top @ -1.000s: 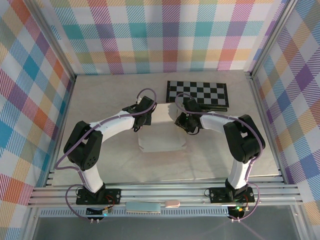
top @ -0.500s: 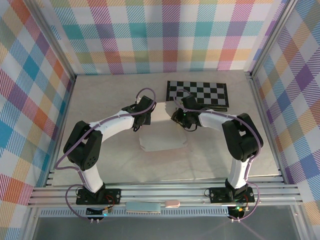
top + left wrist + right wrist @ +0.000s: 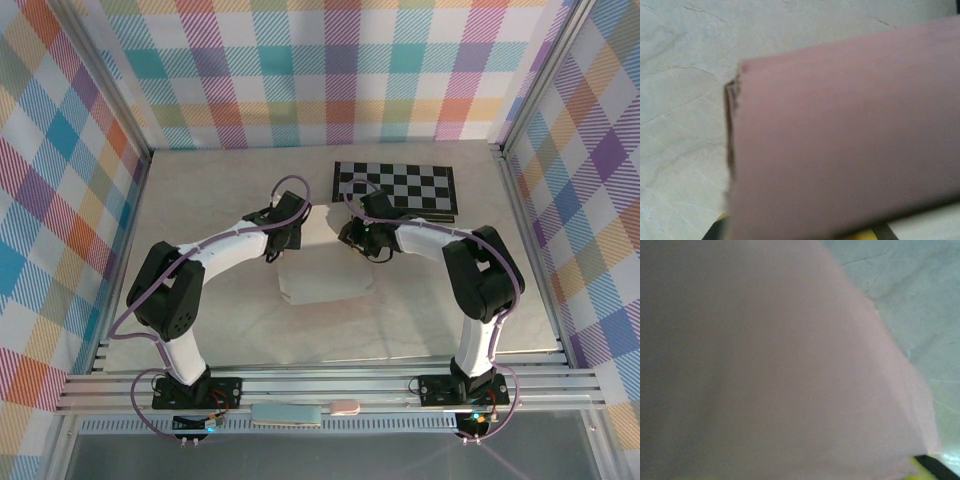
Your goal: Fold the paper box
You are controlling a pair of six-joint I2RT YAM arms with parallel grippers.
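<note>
On the pale marbled table (image 3: 200,320), right in front of the black-and-grey chequered board (image 3: 395,188), lies the pale pink cardboard paper box (image 3: 325,280), far edge raised. The left gripper (image 3: 282,245) is clamped on the box's corner farther from the board. The right gripper (image 3: 354,240) is at the board-side corner, its jaws smothered by cardboard, so I can't tell.

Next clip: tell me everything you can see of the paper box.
The paper box is pale pink thin matte cardboard, mostly a sheet. Its near part lies flat on the table; its far part looks lifted. In the left wrist view a doubled edge shows one flap folded over. The left gripper is shut on its far left side; the right gripper is at its far right, grip unclear.
</note>
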